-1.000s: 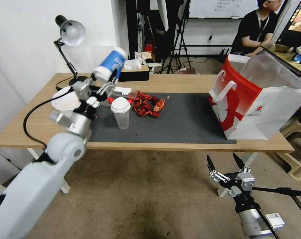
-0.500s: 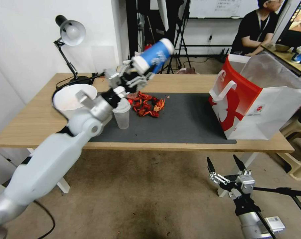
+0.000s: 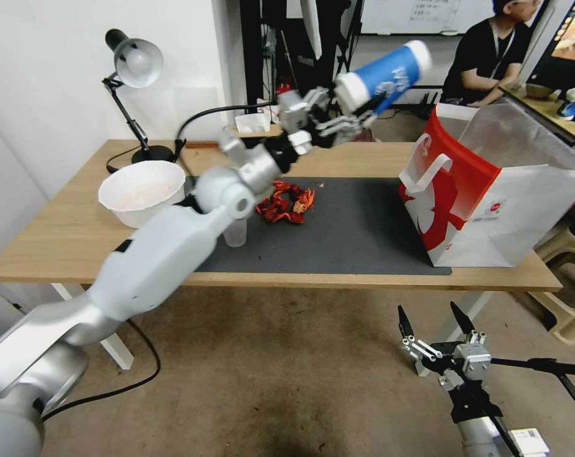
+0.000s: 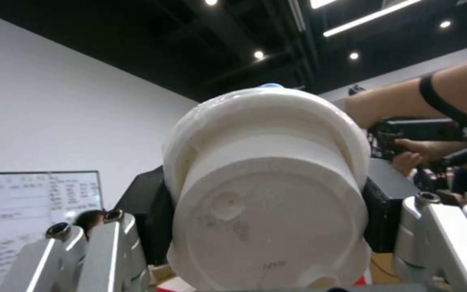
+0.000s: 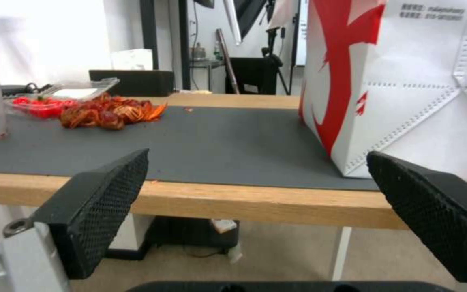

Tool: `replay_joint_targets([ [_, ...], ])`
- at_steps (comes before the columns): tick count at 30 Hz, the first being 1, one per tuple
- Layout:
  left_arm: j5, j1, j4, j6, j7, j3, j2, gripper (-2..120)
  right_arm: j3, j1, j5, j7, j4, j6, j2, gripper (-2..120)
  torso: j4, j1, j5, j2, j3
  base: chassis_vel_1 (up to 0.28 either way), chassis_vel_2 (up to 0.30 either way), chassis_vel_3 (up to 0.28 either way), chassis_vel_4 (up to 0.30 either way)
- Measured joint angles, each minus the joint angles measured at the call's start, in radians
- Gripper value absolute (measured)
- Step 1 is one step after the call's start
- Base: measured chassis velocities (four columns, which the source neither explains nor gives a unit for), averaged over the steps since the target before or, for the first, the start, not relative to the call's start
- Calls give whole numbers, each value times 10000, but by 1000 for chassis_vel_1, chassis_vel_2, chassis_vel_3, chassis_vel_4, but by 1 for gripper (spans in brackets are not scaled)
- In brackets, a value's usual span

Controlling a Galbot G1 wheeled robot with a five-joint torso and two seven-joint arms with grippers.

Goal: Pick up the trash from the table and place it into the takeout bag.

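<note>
The left claw (image 3: 348, 108) was clenched on the blue cup (image 3: 384, 75), held high over the worktop (image 3: 65, 235), long axis tilted, base end apparently toward the takeout bag (image 3: 490, 197), just beside. The right claw (image 3: 435, 331) hung released below the worktop edge.

My left arm hides most of the clear cup (image 3: 235, 233); the takeout bag (image 3: 490, 209) conceals its contents.

Blue cup (image 3: 389, 75) with white lid; white takeout bag (image 3: 497, 190) with red panel; dark grey mat (image 3: 351, 228).
</note>
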Motion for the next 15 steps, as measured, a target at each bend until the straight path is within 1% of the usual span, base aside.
replay_joint_targets([
  [3, -4, -387, 353, 18, -103, 498, -460, 63, 58, -33, 20, -3, 10, 98, 137, 100, 0, 0, 0, 0, 0, 0, 0, 0, 0],
  [4, -4, -387, 353, 18, -103, 498, -460, 63, 58, -33, 20, -3, 10, 98, 137, 100, 0, 0, 0, 0, 0, 0, 0, 0, 0],
  [6, -4, -666, 633, 22, -173, 874, -748, 63, 78, -40, 30, -10, 3, 167, 225, 100, 2, 0, -1, 0, 0, 0, 0, 0, 0],
  [7, -4, -666, 633, 22, -173, 874, -748, 63, 78, -40, 30, -10, 3, 167, 225, 100, 2, 0, -1, 0, 0, 0, 0, 0, 0],
  [9, -15, -998, 994, 30, -236, 1183, -1036, 63, 89, -41, 31, -32, -27, 200, 277, 100, 1, 0, 0, 0, -1, 0, 0, 0, 0],
  [10, -15, -998, 994, 30, -236, 1183, -1036, 63, 89, -41, 31, -32, -27, 200, 277, 100, 1, 0, 0, 0, -1, 0, 0, 0, 0],
  [12, -41, -1387, 1543, 34, -280, 1463, -1369, 63, 104, -44, 32, -41, -56, 242, 323, 100, 1, 1, 0, 0, -1, 0, 0, 0, 0],
  [13, -41, -1387, 1543, 34, -280, 1463, -1369, 63, 104, -44, 32, -41, -56, 242, 323, 100, 1, 1, 0, 0, -1, 0, 0, 0, 0],
  [15, -98, -1746, 2016, 35, -285, 1690, -1649, 63, 123, -58, 49, -44, -76, 292, 345, 100, 1, 0, 1, 0, 0, 0, 0, 0, 0],
])
